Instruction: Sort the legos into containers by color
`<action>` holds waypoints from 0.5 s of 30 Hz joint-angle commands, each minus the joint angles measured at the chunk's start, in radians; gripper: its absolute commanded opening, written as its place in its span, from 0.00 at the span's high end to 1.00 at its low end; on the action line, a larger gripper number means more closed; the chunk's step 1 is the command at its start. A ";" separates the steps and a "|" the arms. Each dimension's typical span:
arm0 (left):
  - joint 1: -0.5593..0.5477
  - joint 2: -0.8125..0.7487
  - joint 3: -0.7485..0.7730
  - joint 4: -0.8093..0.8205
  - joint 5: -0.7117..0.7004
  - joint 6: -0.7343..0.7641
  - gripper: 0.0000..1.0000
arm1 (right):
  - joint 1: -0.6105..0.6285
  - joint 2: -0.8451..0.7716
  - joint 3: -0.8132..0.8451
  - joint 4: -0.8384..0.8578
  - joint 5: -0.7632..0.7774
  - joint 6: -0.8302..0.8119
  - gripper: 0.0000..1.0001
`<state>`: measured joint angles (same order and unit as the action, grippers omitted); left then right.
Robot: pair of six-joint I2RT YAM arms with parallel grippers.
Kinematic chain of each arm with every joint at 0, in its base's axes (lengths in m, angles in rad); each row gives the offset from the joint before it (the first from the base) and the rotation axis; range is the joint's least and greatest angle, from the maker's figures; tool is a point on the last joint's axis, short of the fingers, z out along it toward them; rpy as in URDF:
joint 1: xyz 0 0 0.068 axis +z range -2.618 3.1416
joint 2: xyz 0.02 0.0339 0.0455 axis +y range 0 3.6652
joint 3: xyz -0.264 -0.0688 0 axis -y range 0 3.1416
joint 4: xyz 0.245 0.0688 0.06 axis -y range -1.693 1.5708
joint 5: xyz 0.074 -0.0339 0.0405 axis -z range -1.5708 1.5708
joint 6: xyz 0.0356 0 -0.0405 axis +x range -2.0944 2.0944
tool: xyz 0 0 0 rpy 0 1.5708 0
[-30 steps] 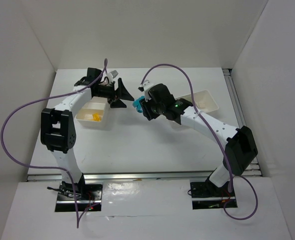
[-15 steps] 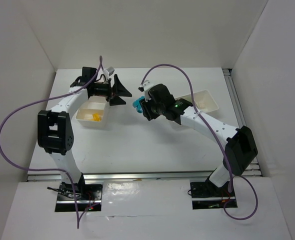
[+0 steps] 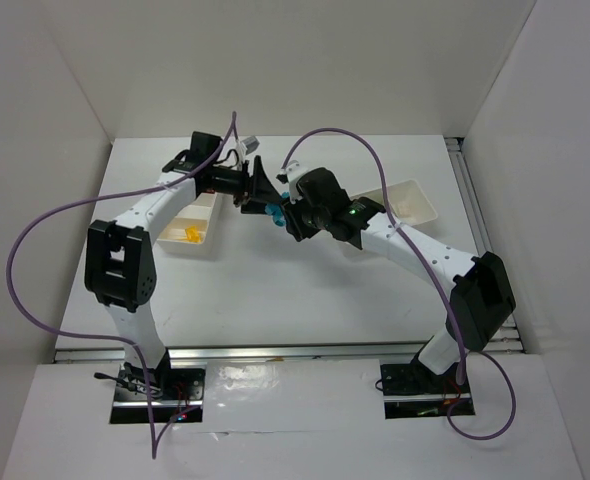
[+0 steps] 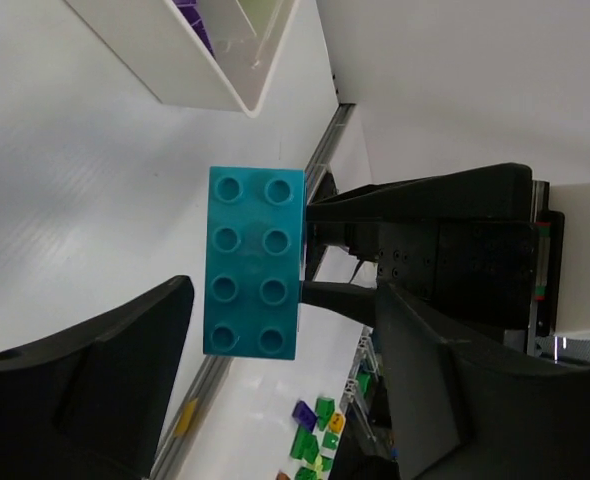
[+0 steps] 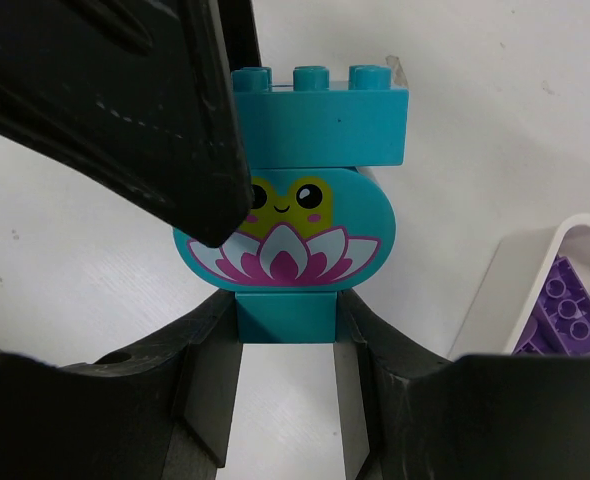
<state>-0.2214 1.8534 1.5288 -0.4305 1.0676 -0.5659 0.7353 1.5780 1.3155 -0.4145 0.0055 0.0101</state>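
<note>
My right gripper (image 5: 287, 322) is shut on the base of a cyan lego stack (image 3: 275, 213). The stack is a small cyan block, a rounded piece with a frog and lotus picture (image 5: 283, 238), and a cyan brick (image 5: 320, 115) on top. My left gripper (image 4: 283, 296) is open, its fingers on either side of that top cyan brick (image 4: 255, 262) with gaps both sides. One left finger (image 5: 115, 100) crosses the frog piece in the right wrist view. In the top view my left gripper (image 3: 258, 188) meets my right gripper (image 3: 281, 214) at mid-table, between the two containers.
A white tray (image 3: 171, 243) at the left holds a yellow brick (image 3: 190, 235). The other white tray (image 3: 412, 195) at the right holds purple bricks (image 5: 567, 308). Loose green, purple and yellow legos (image 4: 320, 432) lie near the table's metal rail. Purple cables arch over both arms.
My left gripper has swung right to the cyan stack, and its fingers now straddle the top brick, a little narrower than before. The right arm has not moved.
</note>
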 commanded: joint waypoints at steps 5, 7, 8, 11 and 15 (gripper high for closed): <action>0.002 0.012 0.050 -0.016 -0.067 0.024 0.53 | 0.010 -0.001 0.030 0.011 0.002 0.001 0.98; 0.020 0.001 0.050 -0.016 -0.109 0.015 0.66 | 0.010 -0.001 0.019 0.011 0.002 0.001 0.98; 0.020 0.001 0.060 -0.016 -0.109 0.015 0.79 | 0.010 -0.001 0.019 0.011 0.002 0.001 0.98; 0.042 0.001 0.060 -0.016 -0.118 0.006 0.90 | 0.010 -0.010 0.008 0.011 0.013 0.001 0.98; 0.086 -0.008 0.060 -0.030 -0.142 0.006 1.00 | 0.010 -0.019 -0.015 0.011 0.024 0.010 0.98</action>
<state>-0.1669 1.8580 1.5513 -0.4530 0.9466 -0.5556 0.7368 1.5791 1.3151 -0.4126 0.0090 0.0113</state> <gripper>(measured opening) 0.456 0.443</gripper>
